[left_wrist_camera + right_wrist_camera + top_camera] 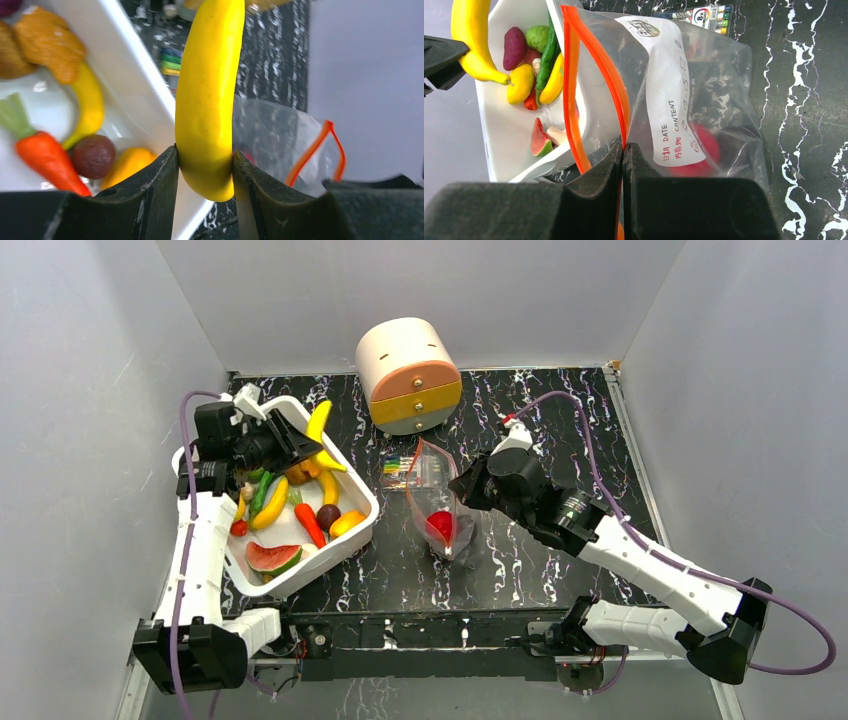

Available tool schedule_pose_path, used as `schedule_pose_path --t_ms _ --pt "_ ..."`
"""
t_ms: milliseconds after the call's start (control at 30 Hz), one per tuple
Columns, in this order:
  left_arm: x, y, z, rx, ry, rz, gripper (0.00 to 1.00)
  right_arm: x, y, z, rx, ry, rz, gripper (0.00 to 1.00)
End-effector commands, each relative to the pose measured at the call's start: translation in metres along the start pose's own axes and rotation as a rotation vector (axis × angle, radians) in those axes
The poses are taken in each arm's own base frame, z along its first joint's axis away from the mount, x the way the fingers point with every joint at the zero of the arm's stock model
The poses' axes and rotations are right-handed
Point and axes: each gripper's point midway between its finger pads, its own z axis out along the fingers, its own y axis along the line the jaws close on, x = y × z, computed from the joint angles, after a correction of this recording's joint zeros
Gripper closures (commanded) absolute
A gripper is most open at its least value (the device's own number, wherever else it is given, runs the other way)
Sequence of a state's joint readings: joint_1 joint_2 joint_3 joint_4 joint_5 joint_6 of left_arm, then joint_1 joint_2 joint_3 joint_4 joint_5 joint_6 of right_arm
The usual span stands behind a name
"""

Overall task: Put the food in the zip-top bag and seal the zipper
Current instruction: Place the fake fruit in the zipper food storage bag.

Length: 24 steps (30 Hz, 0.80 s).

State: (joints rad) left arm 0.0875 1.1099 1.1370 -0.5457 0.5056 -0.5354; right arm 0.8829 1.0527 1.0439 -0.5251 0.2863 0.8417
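On the dark marbled table (540,570) you see one zip-top bag (440,500), one white bin (350,530), one pack of pens (400,470) and one round drawer unit (405,370) with three drawers. The left gripper (205,167) is clamped on one yellow banana (210,90), one finger at each side of its lower end, above the bin's far corner. The right gripper (623,155) has its fingers pressed together on the bag's mouth edge, where the zipper (596,65) runs down between them. One red piece (440,525) lies inside the bag. In the bin you can count one watermelon slice (272,558) and one carrot (309,524); the other pieces overlap too much for an exact count. Only the top view shows you both arms and the drawer unit. Only the right wrist view shows you the bag's white label (669,100) and the zipper's two runs parting above the fingers. Only the left wrist view shows you the grip on the banana up close.
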Motion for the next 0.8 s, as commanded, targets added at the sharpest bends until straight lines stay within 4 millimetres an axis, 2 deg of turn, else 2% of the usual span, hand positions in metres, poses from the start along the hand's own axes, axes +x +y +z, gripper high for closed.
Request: schedule_pose_path --t_ms 0,300,600,700,767 --pt "0.015 -0.055 -0.016 0.235 0.050 0.034 0.75 -0.032 0.023 -0.009 -0.059 -0.096 0.039 1.00" --pt "0.053 -0.102 -0.027 0.434 0.089 0.016 0.75 -0.039 0.029 -0.006 -0.058 -0.116 0.076 1.00" --pt "0.084 -0.134 -0.042 0.599 0.187 0.024 0.73 -0.043 0.035 -0.005 -0.079 -0.128 0.092 1.00" --pt "0.098 -0.137 -0.044 0.606 0.238 0.020 0.73 -0.045 0.035 -0.005 -0.078 -0.136 0.094 1.00" --pt "0.110 -0.132 -0.045 0.583 0.280 0.029 0.73 -0.047 0.035 -0.005 -0.073 -0.145 0.092 1.00"
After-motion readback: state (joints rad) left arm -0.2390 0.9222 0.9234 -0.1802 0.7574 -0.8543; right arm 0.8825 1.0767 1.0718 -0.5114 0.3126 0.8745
